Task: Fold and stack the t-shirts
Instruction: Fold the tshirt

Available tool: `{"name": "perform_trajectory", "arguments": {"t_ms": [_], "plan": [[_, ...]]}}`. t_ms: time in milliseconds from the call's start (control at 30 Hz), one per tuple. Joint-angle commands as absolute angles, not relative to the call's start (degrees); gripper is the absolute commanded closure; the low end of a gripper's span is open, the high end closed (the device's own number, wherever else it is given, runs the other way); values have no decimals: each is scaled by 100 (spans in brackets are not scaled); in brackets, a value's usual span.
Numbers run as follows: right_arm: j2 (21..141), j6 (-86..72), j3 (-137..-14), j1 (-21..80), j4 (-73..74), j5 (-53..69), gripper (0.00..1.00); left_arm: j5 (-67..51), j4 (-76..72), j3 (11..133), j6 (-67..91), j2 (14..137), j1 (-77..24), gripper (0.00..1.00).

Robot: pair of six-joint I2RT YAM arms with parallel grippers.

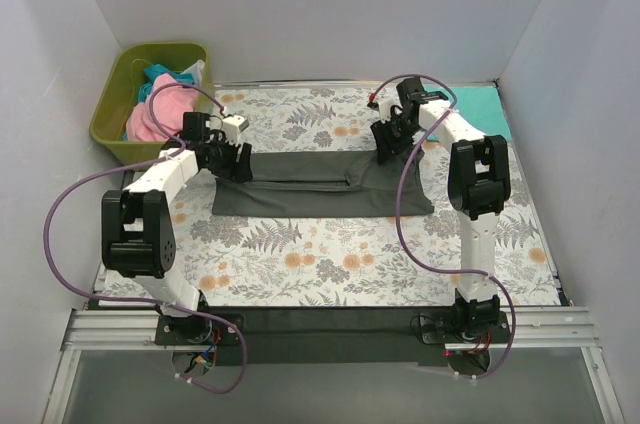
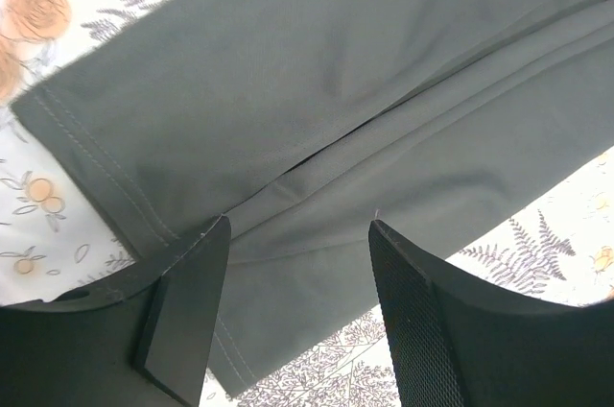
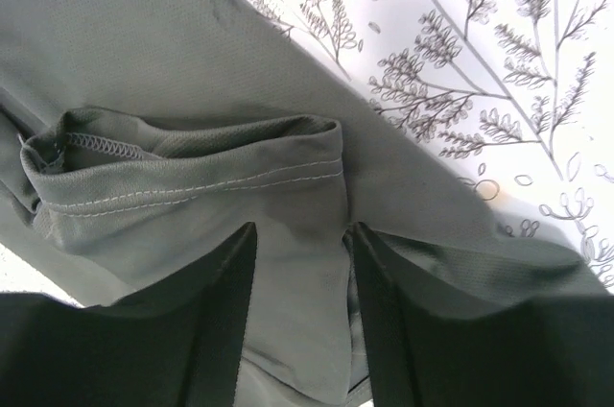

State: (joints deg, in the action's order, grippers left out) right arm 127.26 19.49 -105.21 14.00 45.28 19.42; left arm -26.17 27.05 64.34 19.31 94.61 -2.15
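A dark charcoal grey t-shirt (image 1: 320,184) lies folded into a long band across the middle of the floral table cloth. My left gripper (image 1: 238,166) is at its left end, open, with the hemmed edge of the shirt (image 2: 317,71) below and between the fingers (image 2: 299,225). My right gripper (image 1: 388,149) is at its right end, its jaws apart with a raised fold of the shirt's sleeve (image 3: 192,177) between them (image 3: 303,229). A teal-green shirt (image 1: 485,112) lies flat at the back right. Pink (image 1: 160,116) and teal (image 1: 158,81) shirts lie in the bin.
An olive-green plastic bin (image 1: 112,109) stands at the back left, on the corner of the table cloth. White walls close in the table at the back and on both sides. The arms' bases stand on the dark rail (image 1: 320,329) at the near edge.
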Motion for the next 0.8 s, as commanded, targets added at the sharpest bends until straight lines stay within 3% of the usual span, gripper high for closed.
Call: {"name": "perform_trajectory", "arguments": {"t_ms": [0, 333, 367, 400, 500, 633, 767], "plan": [[12665, 1925, -10574, 1397, 4368, 1925, 58, -2540, 2716, 6504, 1819, 9597, -229, 44], [12814, 2012, -10424, 1389, 4351, 1740, 62, -2250, 2689, 6635, 1828, 9932, -150, 44], [12797, 2021, -10398, 1397, 4351, 1758, 67, -2241, 2689, 6627, 1811, 9940, -141, 44], [12779, 2030, -10363, 1389, 4333, 1775, 81, -2206, 2689, 6627, 1793, 9940, -141, 44], [12648, 2004, -10327, 1397, 4333, 1793, 99, -2180, 2663, 6636, 1705, 9949, -114, 48], [12270, 2013, -10187, 1362, 4342, 1811, 99, -2197, 2646, 6759, 1644, 10002, -44, 62], [11910, 2013, -9994, 1275, 4307, 1819, 99, -2276, 2637, 6847, 1573, 10046, -18, 82]]}}
